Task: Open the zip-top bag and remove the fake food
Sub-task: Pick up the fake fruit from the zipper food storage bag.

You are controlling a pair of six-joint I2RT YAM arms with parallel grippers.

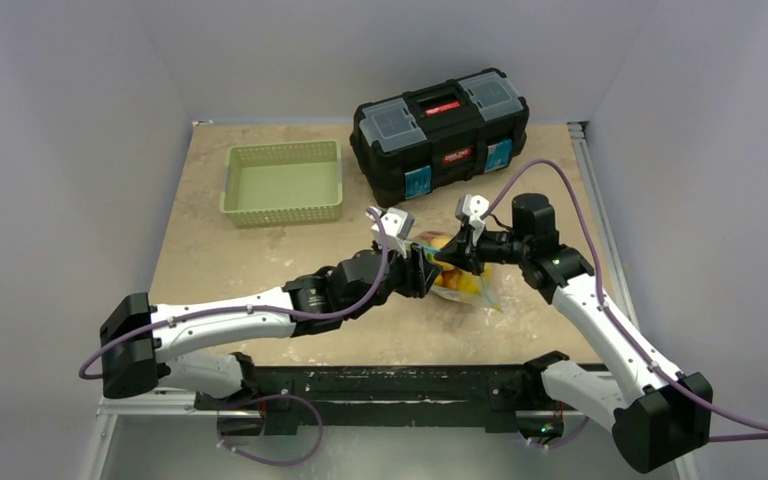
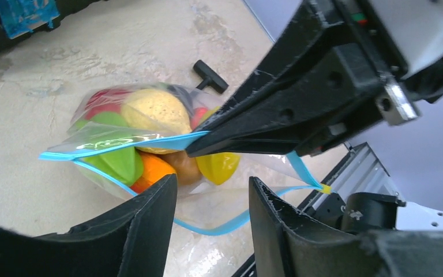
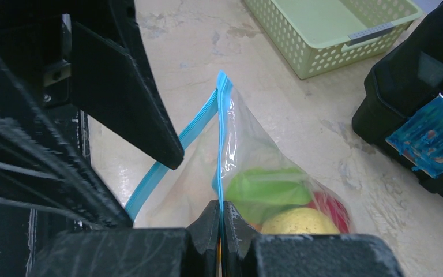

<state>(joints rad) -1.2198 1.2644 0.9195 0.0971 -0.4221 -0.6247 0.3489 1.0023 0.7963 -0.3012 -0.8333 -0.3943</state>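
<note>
Opening the bag [image 2: 107, 138] was the step in hand, and by my reading you had it about half set up. The bag lay on the desk [image 1: 260, 265] just in front of the toolbox [image 1: 440, 130], on the side nearer the arms. The food [image 2: 150, 112] was packed inside it, with yellow, green, red and orange pieces showing through the plastic.

Your right fingers [image 3: 222, 213] were pressed together on one lip of the blue zip strip [image 3: 222, 133], pinching it and holding it up off the desk. The other lip hung apart from it, so the mouth gaped along the stretch in view. Your left fingers [image 1: 425, 272] stood spread, with that loose lip running across the gap between them, and they gripped nothing. No food had come out of the bag.

I judged that the next move called for you to bring the left fingers together on the loose lip, close below the strip. You needed to avoid catching the held lip or the food. After that, you could draw the two arms apart to widen the mouth. Thin plastic like this probably slips easily, so a shallow bite would likely have lost it.
</note>
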